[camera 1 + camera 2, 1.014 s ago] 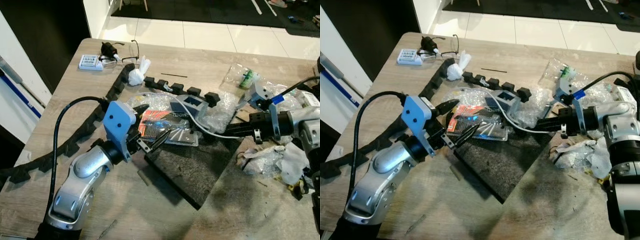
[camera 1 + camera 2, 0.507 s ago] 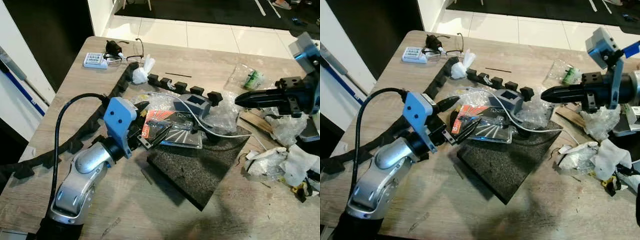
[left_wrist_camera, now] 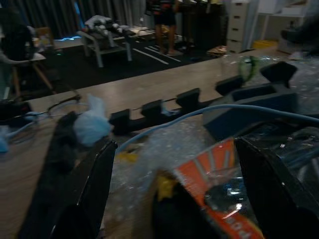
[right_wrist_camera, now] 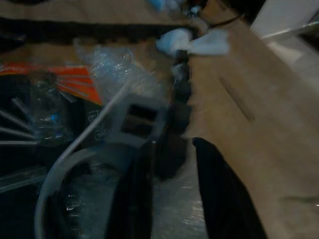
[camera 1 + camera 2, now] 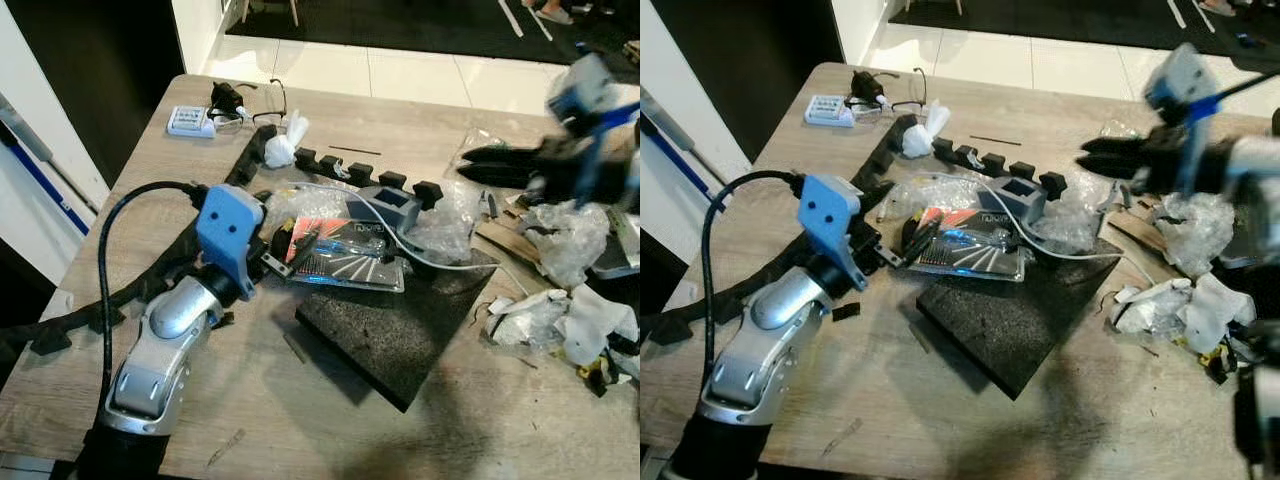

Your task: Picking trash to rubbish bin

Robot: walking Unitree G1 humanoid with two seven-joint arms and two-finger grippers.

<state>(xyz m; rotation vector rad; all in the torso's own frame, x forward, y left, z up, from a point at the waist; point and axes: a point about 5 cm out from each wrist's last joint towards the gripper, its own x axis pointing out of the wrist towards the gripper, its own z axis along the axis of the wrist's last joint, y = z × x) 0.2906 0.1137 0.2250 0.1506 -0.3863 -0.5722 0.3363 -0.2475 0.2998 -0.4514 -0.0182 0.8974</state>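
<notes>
The black stone slab (image 5: 400,325) lies in the middle of the wooden table (image 5: 330,430), tilted like a diamond; I place other things relative to it.

On the slab's left-near side is the left arm. Its left gripper (image 5: 292,247) is at the slab's left-far edge, 2 black fingers (image 3: 92,184) spread apart, w/ the orange-and-clear blister pack (image 5: 345,255) lying between and just ahead of the tips. I cannot tell if a finger touches the pack. The pack rests partly on the slab's far-left corner.

Just beyond the pack: a grey plastic block (image 5: 388,208) w/ a white cable (image 5: 420,258) running over it, and crumpled clear bags (image 5: 450,215).

Right of the slab: crumpled white and clear wrappers (image 5: 560,320).

Far-right of the slab, the right gripper (image 5: 475,165) hangs in the air, blurred; in the wrist view its 2 fingers (image 4: 222,191) stand a little apart, nothing between.

Further from the slab, a black notched foam strip (image 5: 345,165), a white knotted bag (image 5: 283,145), glasses (image 5: 262,105) and a small white box (image 5: 190,121).
</notes>
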